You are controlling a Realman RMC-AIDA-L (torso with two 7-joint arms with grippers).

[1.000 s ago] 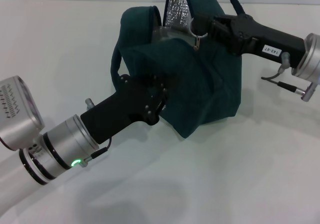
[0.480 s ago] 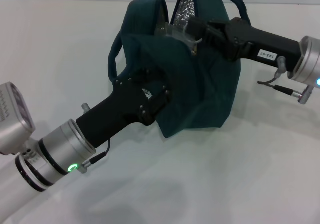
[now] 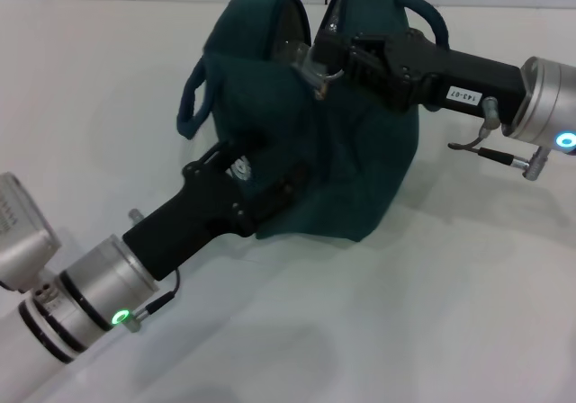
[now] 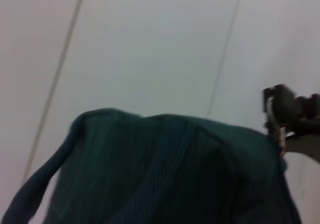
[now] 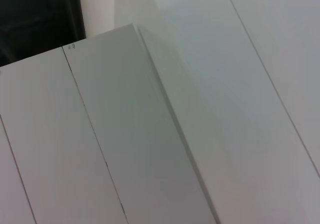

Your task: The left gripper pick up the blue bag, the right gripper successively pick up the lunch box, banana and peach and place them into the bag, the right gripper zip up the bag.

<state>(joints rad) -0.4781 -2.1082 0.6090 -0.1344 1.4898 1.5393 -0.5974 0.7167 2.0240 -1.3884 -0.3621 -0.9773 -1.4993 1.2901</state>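
1. Blue bag (image 3: 351,169) sits on the white table (image 3: 432,331), far of centre, between both grippers.
2. Left gripper (image 3: 243,183) reaches in from the near left, its jaws opening at the bag's near-left side fabric.
3. Right gripper (image 3: 328,57) comes from the right, its jaws pinched on the ring-pull zipper (image 3: 322,77) at the bag's top.
4. Bag handle (image 3: 193,102) loops out to the left.

Even, bright overhead lighting; soft shadows fall on the white matte tabletop (image 3: 432,313) beneath the dark teal fabric bag (image 3: 360,178). In the left wrist view the bag (image 4: 165,174) is blurred, out of focus.
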